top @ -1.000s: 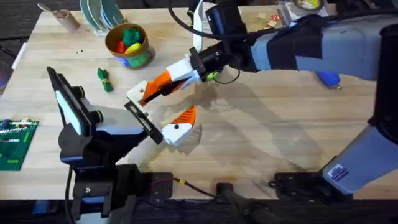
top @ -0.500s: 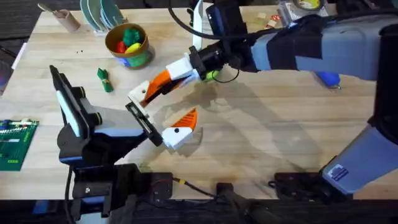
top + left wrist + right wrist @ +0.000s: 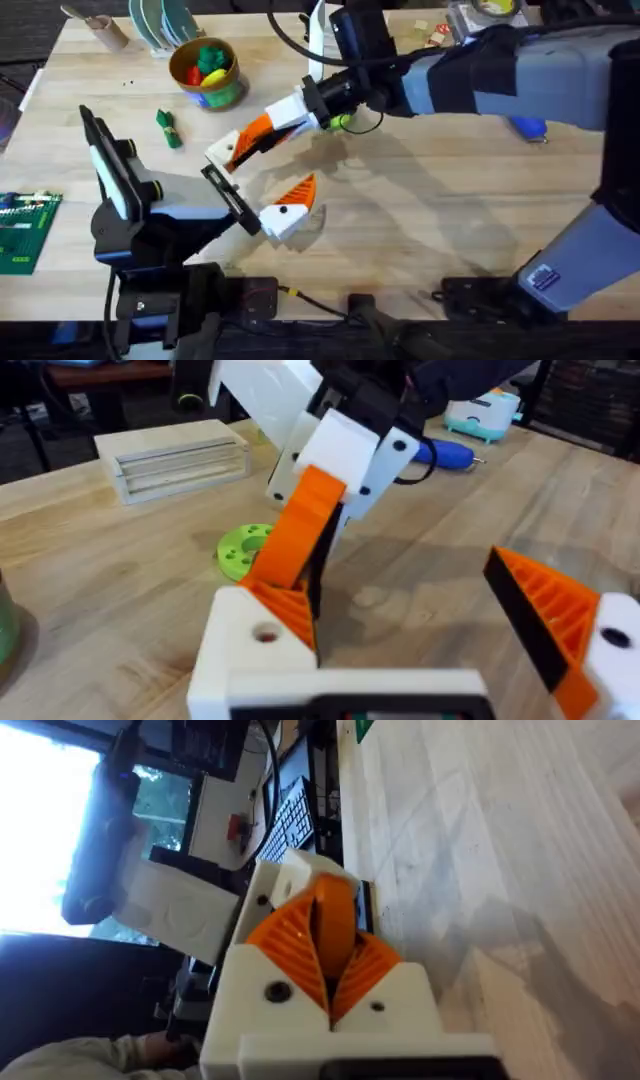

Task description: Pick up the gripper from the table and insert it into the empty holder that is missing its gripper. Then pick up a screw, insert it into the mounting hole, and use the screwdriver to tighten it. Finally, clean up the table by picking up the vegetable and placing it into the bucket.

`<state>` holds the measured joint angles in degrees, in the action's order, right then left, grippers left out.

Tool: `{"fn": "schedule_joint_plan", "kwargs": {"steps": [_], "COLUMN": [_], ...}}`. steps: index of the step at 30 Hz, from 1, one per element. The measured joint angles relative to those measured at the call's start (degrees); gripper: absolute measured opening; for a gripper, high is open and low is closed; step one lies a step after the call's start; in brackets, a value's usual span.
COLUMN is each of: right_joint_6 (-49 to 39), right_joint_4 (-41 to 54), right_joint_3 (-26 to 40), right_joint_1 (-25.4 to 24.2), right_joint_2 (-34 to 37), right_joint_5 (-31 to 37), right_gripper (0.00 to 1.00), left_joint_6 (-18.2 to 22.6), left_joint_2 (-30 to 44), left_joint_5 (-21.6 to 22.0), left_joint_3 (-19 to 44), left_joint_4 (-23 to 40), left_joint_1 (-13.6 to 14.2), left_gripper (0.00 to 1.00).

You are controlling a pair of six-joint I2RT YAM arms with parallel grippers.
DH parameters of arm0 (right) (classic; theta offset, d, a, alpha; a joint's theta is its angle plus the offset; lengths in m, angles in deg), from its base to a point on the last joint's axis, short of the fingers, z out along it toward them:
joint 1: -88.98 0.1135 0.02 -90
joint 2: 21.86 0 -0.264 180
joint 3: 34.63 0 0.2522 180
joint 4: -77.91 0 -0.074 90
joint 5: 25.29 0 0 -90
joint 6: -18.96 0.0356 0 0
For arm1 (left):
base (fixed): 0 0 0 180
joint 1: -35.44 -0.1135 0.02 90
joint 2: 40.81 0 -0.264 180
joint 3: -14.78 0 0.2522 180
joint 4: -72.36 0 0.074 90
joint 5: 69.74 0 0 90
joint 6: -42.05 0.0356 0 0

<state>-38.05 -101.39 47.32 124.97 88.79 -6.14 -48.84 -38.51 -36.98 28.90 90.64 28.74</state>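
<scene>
The orange gripper piece [image 3: 258,133] [image 3: 298,530] is pinched between the white, orange-padded fingers of my right gripper [image 3: 268,130] [image 3: 330,955], which is shut on it. The piece tilts downward, and its lower end meets the top of the white holder [image 3: 221,152] [image 3: 250,650], one jaw of my left gripper [image 3: 262,168] [image 3: 400,630]. That gripper is open, and its other jaw carries an orange ribbed pad [image 3: 298,188] [image 3: 545,615]. The blue screwdriver [image 3: 526,126] [image 3: 447,453] lies far right. The dark green vegetable [image 3: 168,129] rests left of the bucket [image 3: 222,95].
A lime-green ring [image 3: 240,550] [image 3: 343,122] lies on the table just behind the two grippers. A wooden block [image 3: 175,455] stands beyond it. A green circuit board [image 3: 25,232] sits at the left edge. Plates [image 3: 160,22] stand behind the bucket, which holds coloured toys.
Almost nothing differs. The left arm has shifted very slightly, and the right gripper keeps the orange piece at the holder.
</scene>
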Motion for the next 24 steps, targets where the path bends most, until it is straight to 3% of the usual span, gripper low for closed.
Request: {"fn": "schedule_joint_plan", "kwargs": {"steps": [8, 14, 16, 17, 24], "right_joint_6": [0.0, 0.0, 0.0, 0.0, 0.6], "right_joint_4": [0.0, 0.0, 0.0, -0.3, -0.2], "right_joint_3": [0.0, 0.0, 0.0, -0.1, -0.1], "right_joint_1": [0.0, -0.4, -0.7, -0.6, -2.0], "right_joint_2": [0.0, 0.0, 0.0, 0.1, 0.1], "right_joint_5": [0.0, -2.1, -3.7, -6.3, -12.5], "right_gripper": [0.025, 0.161, 0.242, 0.412, 0.686], "left_joint_6": [0.0, 0.3, 0.5, 0.7, 1.1], "left_joint_2": [0.0, 0.0, 0.0, 0.0, 0.0], "left_joint_5": [0.0, -0.6, -1.6, -5.5, -9.1], "left_joint_3": [0.0, 0.0, 0.0, 0.0, 0.0], "left_joint_4": [0.0, -0.2, -0.4, -0.4, -0.2], "left_joint_1": [0.0, 0.0, 0.0, 0.7, 1.1], "left_gripper": [0.993, 0.993, 0.993, 0.993, 0.993]}}
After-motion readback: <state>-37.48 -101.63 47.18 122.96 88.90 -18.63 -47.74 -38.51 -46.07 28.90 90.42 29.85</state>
